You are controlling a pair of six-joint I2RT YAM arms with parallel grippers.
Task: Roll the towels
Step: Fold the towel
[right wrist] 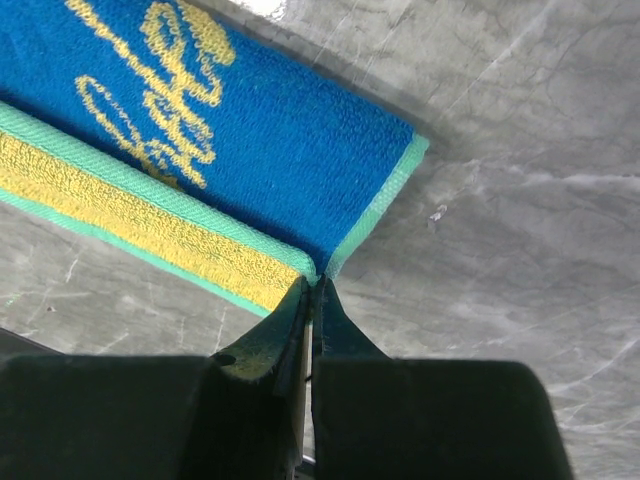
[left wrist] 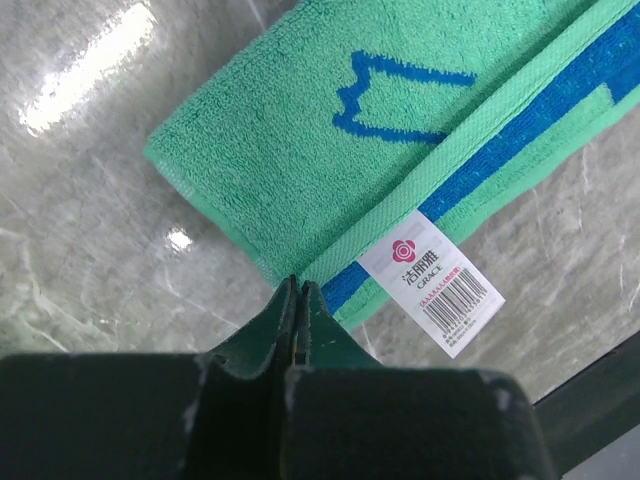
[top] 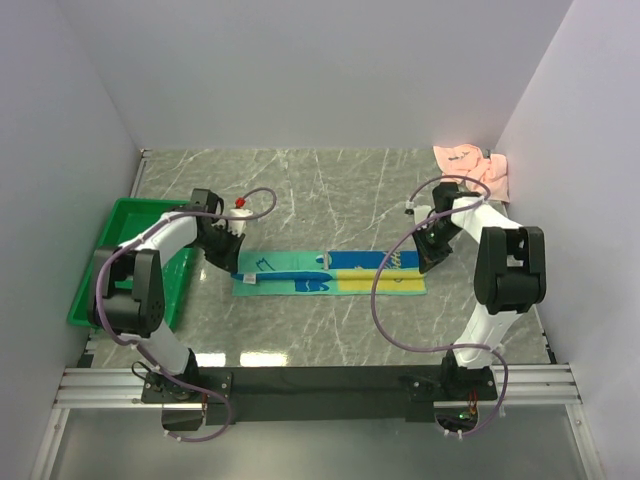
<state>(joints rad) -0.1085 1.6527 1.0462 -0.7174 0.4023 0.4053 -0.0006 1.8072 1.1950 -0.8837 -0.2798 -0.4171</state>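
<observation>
Grey marble counter [top: 330,190] was spread with the folded teal and blue towel [top: 290,278] between the arms. Left tool [left wrist: 300,287] and right tool [right wrist: 312,285] were pressed together at its opposite end corners. A green tray [top: 125,215] was set leftward; the pink towel [top: 475,168] was heaped in the far right corner.

Green plastic tray [top: 115,225] at the left edge of the grey marble-patterned table [top: 330,190], white walls around.
</observation>
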